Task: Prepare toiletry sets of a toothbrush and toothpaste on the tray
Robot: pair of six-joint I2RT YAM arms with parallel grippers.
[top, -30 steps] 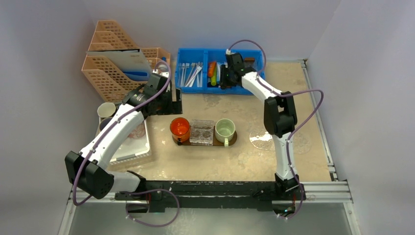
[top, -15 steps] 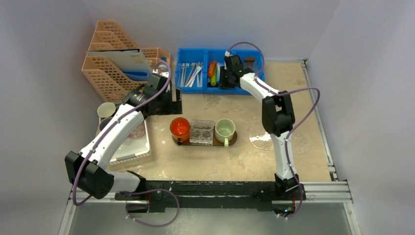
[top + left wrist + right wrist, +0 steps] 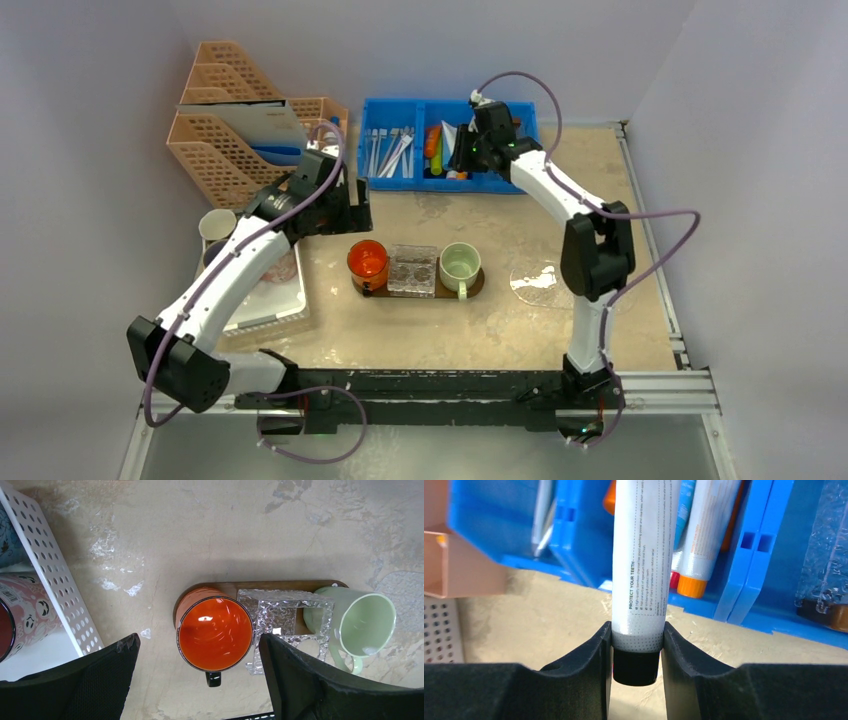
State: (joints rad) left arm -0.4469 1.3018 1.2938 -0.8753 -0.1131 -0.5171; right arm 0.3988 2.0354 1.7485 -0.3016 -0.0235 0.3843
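right hand [image 3: 636, 652] clamped on a white toothpaste tube [image 3: 644, 555] by the blue bin [image 3: 574, 535] | left hand [image 3: 199, 645] fingers wide apart, above the tray [image 3: 225, 586]

Toothpaste tube [image 3: 640, 570]: matt white plastic, black cap. Bin [image 3: 574, 535]: glossy blue plastic. Orange mug [image 3: 215, 632]: glossy glaze. Tray [image 3: 225, 585]: dark wood. Tabletop [image 3: 200, 535]: scuffed, blotchy, matt beige.

The toothpaste tube [image 3: 644, 555] in my black right pincer [image 3: 636, 647] is showing white with dark print, a grey dotted band and a black cap [image 3: 635, 669]. Behind it the bin [image 3: 574, 535] is reading blue, a neighbouring cap [image 3: 692, 586] orange. On the dark brown tray [image 3: 230, 586], one mug [image 3: 215, 634] is reading glossy orange, the other mug [image 3: 367, 625] pale green.
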